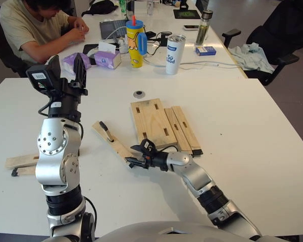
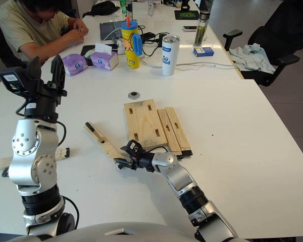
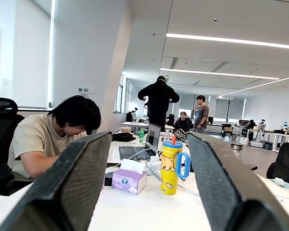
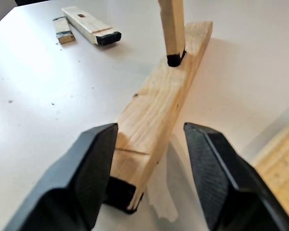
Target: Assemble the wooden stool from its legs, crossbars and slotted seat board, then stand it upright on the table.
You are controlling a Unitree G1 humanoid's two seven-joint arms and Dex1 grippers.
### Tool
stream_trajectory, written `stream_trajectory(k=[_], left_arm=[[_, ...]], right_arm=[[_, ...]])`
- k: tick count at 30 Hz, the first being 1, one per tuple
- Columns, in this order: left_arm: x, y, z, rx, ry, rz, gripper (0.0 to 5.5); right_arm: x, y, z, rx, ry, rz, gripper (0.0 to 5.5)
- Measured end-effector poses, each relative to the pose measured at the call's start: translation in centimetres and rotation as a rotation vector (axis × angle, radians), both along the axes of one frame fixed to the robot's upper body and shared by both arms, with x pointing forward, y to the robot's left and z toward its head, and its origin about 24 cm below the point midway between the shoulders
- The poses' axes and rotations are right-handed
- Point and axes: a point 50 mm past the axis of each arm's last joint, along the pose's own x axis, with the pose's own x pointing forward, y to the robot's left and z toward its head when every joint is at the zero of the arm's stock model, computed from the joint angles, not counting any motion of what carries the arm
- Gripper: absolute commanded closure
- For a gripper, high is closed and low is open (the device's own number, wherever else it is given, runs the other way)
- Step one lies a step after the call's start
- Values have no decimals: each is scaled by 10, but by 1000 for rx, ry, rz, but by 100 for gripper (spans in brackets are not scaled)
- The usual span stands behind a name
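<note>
The slotted seat board (image 1: 150,122) lies flat mid-table, with two leg pieces (image 1: 183,129) side by side against its right edge. To its left lies another wooden leg (image 1: 112,140) with a short crossbar (image 4: 172,29) stuck in a slot. My right gripper (image 1: 135,157) is low on the table, open, with its fingers (image 4: 89,183) straddling that leg's near end (image 4: 151,125). My left gripper (image 1: 66,68) is raised high over the table's left side, open and holding nothing. More wooden pieces (image 1: 21,164) lie at the left edge.
A small metal disc (image 1: 139,94) sits behind the seat board. At the far edge stand a yellow bottle (image 1: 135,44), a white tumbler (image 1: 175,54) and tissue boxes (image 1: 107,59). A person sits at the far left. The table's right third is bare.
</note>
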Motion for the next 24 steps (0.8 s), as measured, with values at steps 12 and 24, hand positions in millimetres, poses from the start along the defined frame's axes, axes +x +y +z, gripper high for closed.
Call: stream_trajectory(k=[12,24], left_arm=[[-19,10,-17,8,72,104,262],[-36,16,-39,60,235,118,262]], right_arm=[[-6,-22,36,121,263,-161,296],[-33,-2,12,50,423,-70,296]])
